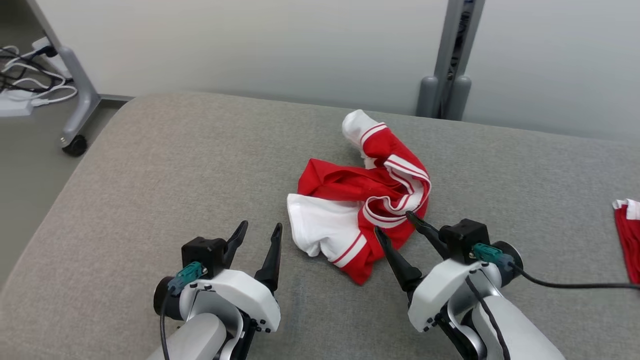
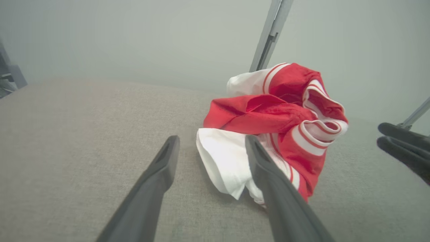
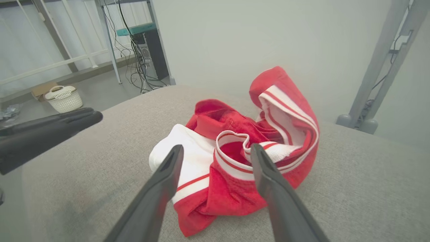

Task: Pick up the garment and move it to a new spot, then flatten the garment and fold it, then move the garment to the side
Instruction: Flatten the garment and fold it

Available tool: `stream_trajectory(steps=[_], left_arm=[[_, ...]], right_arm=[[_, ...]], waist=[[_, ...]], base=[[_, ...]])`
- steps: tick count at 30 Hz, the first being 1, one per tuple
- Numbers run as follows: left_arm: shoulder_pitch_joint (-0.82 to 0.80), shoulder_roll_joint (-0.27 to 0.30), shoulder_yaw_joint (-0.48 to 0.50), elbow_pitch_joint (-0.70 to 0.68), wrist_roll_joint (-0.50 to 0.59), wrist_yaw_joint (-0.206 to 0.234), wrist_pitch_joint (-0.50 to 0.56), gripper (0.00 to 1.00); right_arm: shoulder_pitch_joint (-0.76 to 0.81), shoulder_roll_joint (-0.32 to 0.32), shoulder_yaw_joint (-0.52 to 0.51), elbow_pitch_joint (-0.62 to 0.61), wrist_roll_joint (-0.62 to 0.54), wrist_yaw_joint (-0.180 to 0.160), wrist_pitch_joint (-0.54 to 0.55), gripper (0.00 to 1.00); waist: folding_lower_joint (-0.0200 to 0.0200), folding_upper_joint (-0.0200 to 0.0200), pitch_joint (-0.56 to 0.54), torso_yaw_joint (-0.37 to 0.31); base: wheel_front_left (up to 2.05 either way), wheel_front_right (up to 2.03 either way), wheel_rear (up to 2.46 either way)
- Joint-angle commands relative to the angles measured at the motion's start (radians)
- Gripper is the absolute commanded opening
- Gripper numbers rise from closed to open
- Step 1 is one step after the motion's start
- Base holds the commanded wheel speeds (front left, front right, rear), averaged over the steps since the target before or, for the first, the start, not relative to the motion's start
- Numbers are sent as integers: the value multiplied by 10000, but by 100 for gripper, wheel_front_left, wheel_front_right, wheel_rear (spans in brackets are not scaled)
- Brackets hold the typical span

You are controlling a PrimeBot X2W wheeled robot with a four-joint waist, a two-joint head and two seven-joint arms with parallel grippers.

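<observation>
Crumpled garment point(image 1: 362, 200) on grey pad point(image 1: 150, 175); red cloth point(image 1: 629, 235) well apart, right

Crumpled garment point(image 1: 365, 200) is the one obstacle in the middle. Open grey cushion point(image 1: 165, 170) from 7 to 11 o'clock of it, wide passage. At 3 o'clock, second red cloth point(image 1: 627, 235), well apart. At 12 o'clock, wall point(image 1: 250, 45) and post point(image 1: 450, 60) block.

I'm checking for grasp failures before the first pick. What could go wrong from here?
The garment is bunched in layers; the open right gripper, at its near edge, may pinch only the top fold and let the rest trail.
The open left gripper stands beside the garment, not over it, so a one-armed lift might drag it.
</observation>
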Motion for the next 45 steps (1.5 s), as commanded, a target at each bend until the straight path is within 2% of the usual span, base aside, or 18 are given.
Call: stream_trajectory(steps=[1,9,17,18,19,21,22,30,38,45], left_arm=[[127,76,91,-77,97,47,-53,100],[688,169,829,-992,428,201,-50,100],[944,195,1262,-1419,698,192,-49,100],[970,190,1304,-1449,707,182,-51,100],[988,185,1338,-1470,737,173,-50,100],[1050,174,1430,-1496,782,176,-50,100],[1082,174,1476,-1507,783,185,-50,100],[1328,257,1822,-1584,910,192,-50,100],[1453,321,1916,-1674,962,216,-50,100],[1306,354,1862,-1709,994,201,-24,100]], right_arm=[[-151,-52,32,145,-64,3,52,100],[-1253,-53,38,2328,-456,2,26,100],[-2265,-57,46,4232,-1073,2,-21,100],[-2376,-56,58,4435,-1110,2,-2,84],[-2474,-56,91,4621,-1124,2,-31,49],[-2632,-56,131,4925,-1085,2,-140,23],[-2703,-63,116,5095,-1116,2,-213,0],[-3027,-213,-573,5865,-884,2,-1242,0],[-2897,-865,-1249,5874,-435,2,-1690,0],[-2568,-1518,-1898,6110,751,2,-1782,0]], waist=[[0,0,100,301],[0,0,343,1182],[0,0,546,1586],[0,0,566,1601],[0,0,585,1607],[0,0,616,1572],[0,0,624,1528],[0,0,534,732],[0,0,539,-51],[0,0,677,-345]], base=[[0,0,0],[0,0,0],[0,0,0],[0,0,0],[0,0,0],[0,0,0],[0,0,0],[0,0,0],[0,0,0],[0,0,0]])
